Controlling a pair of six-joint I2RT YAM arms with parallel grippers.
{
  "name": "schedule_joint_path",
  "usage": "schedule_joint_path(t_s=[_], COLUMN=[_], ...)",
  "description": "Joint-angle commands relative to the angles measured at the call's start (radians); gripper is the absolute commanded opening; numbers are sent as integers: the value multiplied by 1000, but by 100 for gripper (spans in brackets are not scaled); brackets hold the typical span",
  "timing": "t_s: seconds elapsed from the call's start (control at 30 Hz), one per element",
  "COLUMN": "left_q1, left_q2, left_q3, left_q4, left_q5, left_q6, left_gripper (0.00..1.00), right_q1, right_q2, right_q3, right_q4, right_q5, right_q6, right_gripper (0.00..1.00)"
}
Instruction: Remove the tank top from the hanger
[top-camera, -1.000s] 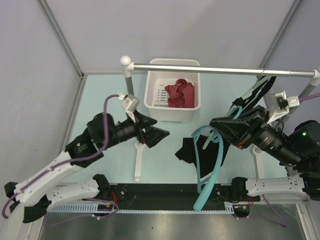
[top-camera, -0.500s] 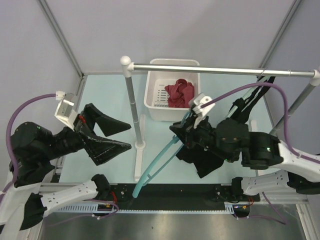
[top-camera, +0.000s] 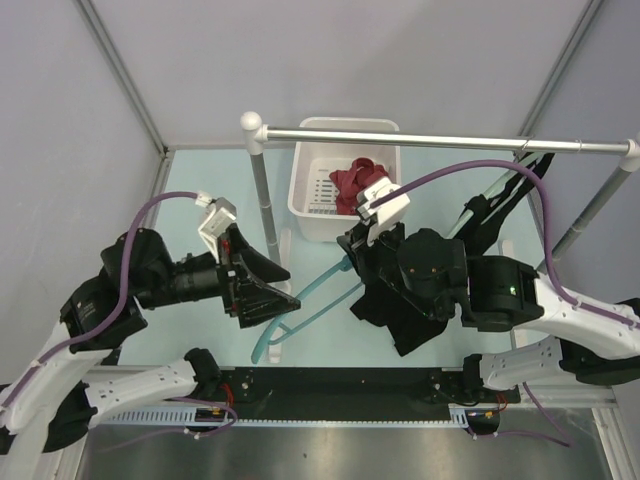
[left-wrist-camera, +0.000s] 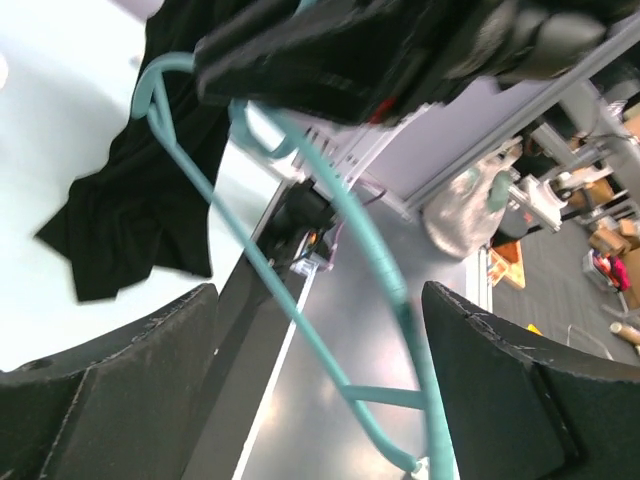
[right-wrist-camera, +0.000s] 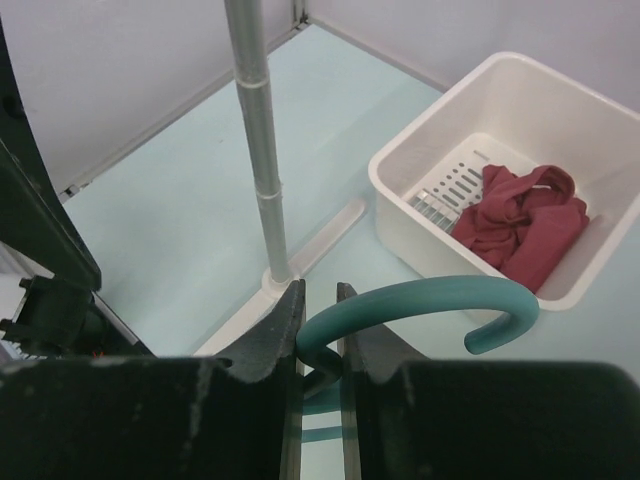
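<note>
i had the right gripper (right-wrist-camera: 318, 300) clamped on the hanger (right-wrist-camera: 420, 298) by its neck, the left gripper (left-wrist-camera: 315, 310) spread open astride its far bar, and the tank top (left-wrist-camera: 130, 200) lying off it on the table.

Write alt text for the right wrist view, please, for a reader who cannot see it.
The right gripper is shut on the hook of a teal hanger. Beyond it, a white basket holding a crumpled red garment sits on the pale table, with a grey rack pole standing upright to its left.
</note>
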Motion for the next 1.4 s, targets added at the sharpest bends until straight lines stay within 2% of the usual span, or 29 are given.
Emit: schedule_joint_path(t_s=[0.0,0.1,0.2,0.3,0.33,0.5,0.53,0.57,0.63,0.67,0.73,0.77,0.83,0.87,0.9,0.93,1.1,1.23,1.37], left_q1=[-31,-72,-97,-106,-108,-111,-111,-111,-111,-111,-112,-112,-112,-112,-112,-112,-112,-112,-112], left_q2=[10,28,44,44,44,70,85,90,100,105,105,105,102,96,93,91,99,116,162], left_q3=[16,16,17,19,22,36,42,45,59,65,92,102,131,140,155,163,197,209,241], left_q4=[-53,-66,-93,-101,-102,-110,-110,-110,-113,-115,-130,-136,-150,-152,-152,-147,-118,-47,11], left_q5=[-74,-117,-166,-193,-202,-199,-197,-199,-220,-232,-266,-303,-337,-358,-366,-368,-351,-283,-236], left_q6=[39,47,56,59,61,82,85,90,97,96,88,84,81,81,79,79,93,105,108], left_gripper=[86,84,76,63,54,37,25,20,0,0,0,0,0,0,0,0,0,0,0], right_q1=[-6,-6,-6,-6,-6,0,3,6,15,17,17,20,19,20,20,22,22,23,22], right_q2=[26,43,49,55,60,67,67,66,58,46,28,15,-26,-40,-70,-86,-211,-352,-466], right_q3=[72,98,109,115,126,150,159,163,169,167,163,155,149,147,146,146,134,98,72], right_q4=[-13,-31,-31,-28,-28,-25,-23,-25,-25,-28,-28,-22,-14,-7,-2,1,58,89,18], right_q5=[52,53,52,42,41,27,24,15,4,-7,-19,-31,-48,-68,-80,-93,-226,-260,-140], right_q6=[-26,-25,-13,-8,-5,24,26,29,35,38,59,67,86,92,96,110,174,204,250], right_gripper=[0,0,0,0,0,0,0,0,0,0,12,27,44,58,64,77,96,98,98])
